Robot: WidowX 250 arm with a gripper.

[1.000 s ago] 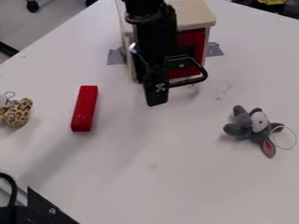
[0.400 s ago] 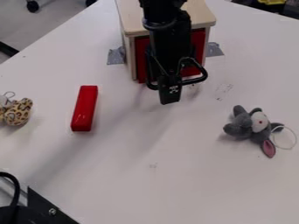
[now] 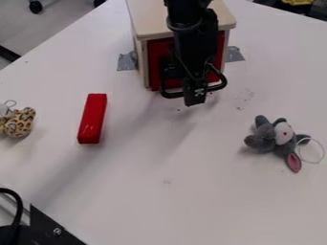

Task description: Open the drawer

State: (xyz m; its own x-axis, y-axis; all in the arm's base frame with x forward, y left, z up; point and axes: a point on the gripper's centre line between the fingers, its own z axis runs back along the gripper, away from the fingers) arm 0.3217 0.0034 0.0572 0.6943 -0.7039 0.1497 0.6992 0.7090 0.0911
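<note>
The black gripper (image 3: 195, 95) hangs in front of the drawer box, its tip over the middle of the black handle. A wooden box (image 3: 147, 19) with a pale top stands at the top centre, and its red drawer front (image 3: 154, 60) sits flush in the frame, so the drawer is closed. The black loop handle (image 3: 220, 82) sticks out from the drawer front, partly hidden behind the gripper. Whether the gripper touches the handle I cannot tell.
A red block (image 3: 92, 118) lies left of centre. Further left is a leopard-print toy (image 3: 18, 123); a grey plush toy (image 3: 273, 137) with a clear ring lies at right. Grey tape (image 3: 126, 61) flanks the box. Black hardware (image 3: 51, 228) occupies the lower left corner.
The gripper has moved right along the front of the box, from the handle's left side to its middle, and slightly back toward the drawer. The drawer has not moved.
</note>
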